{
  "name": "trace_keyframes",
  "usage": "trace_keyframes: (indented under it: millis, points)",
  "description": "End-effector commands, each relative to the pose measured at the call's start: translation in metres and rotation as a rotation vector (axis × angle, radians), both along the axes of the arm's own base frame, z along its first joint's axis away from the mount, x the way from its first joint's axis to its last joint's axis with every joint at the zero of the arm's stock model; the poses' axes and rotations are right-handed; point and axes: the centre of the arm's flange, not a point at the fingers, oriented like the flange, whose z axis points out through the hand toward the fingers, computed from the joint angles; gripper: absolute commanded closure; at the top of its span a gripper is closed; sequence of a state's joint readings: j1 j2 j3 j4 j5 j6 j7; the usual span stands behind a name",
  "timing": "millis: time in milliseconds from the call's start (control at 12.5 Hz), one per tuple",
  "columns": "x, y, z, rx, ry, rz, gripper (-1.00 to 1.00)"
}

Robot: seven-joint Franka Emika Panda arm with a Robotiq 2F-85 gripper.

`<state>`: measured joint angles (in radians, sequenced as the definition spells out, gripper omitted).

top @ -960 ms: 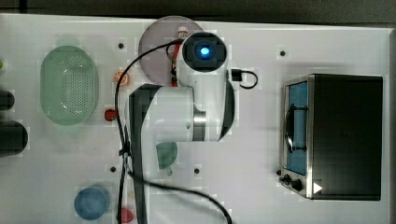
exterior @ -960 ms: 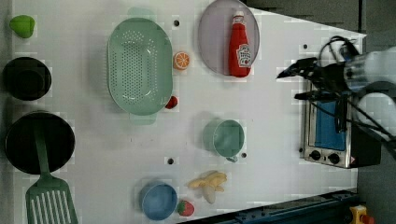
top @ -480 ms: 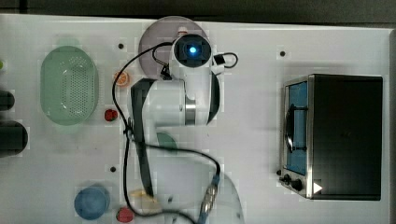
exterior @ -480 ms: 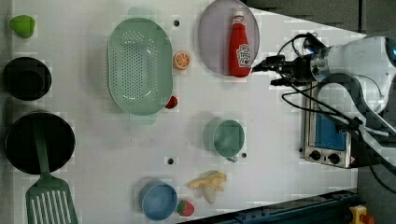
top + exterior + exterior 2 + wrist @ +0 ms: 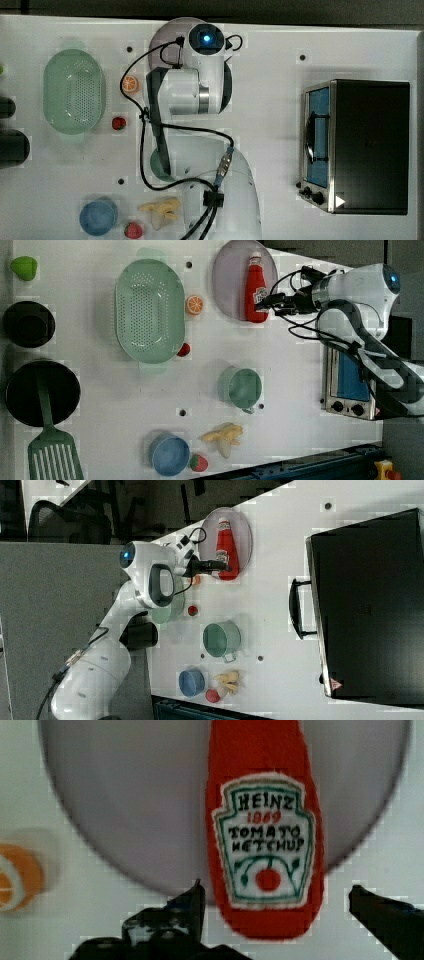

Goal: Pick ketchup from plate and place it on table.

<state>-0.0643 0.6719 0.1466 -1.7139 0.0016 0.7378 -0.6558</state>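
The ketchup [image 5: 255,287] is a red bottle with a white cap, lying flat on the pale lilac plate [image 5: 230,285] at the far edge of the white table [image 5: 300,390]. My gripper [image 5: 266,301] is open and hovers over the bottle's bottom end. In the wrist view the ketchup [image 5: 265,820] lies label-up on the plate [image 5: 140,795]. There my gripper [image 5: 275,887] has one black finger [image 5: 190,905] on each side of the bottle's base, apart from it. The right view shows the ketchup [image 5: 226,545], the plate [image 5: 242,535] and my gripper [image 5: 220,566] at the bottle's lower part.
An orange slice [image 5: 194,305] and a green colander [image 5: 149,310] lie beside the plate. A teal cup [image 5: 242,387] stands mid-table and a toaster oven [image 5: 347,385] at the left view's right. A blue bowl [image 5: 170,455] sits near the front edge.
My arm has come down toward the plate, bringing the gripper over the ketchup's bottom end. The fingers stayed open and the bottle has not moved.
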Motion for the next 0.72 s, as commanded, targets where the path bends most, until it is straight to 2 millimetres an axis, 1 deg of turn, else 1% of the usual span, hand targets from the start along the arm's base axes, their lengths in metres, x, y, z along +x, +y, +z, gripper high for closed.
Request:
trace_keyframes:
  millis: [80, 160, 320, 560, 720]
  points:
    - [0.026, 0.008, 0.008, -0.007, -0.075, 0.116, -1.0]
    - [0.029, 0.009, -0.002, -0.015, -0.077, 0.128, -1.0]
    - [0.039, 0.013, -0.014, -0.025, -0.12, 0.144, -1.0]
    - [0.044, 0.015, -0.037, -0.029, -0.148, 0.154, -1.0]
    - [0.045, 0.016, -0.045, -0.025, -0.165, 0.152, -1.0]
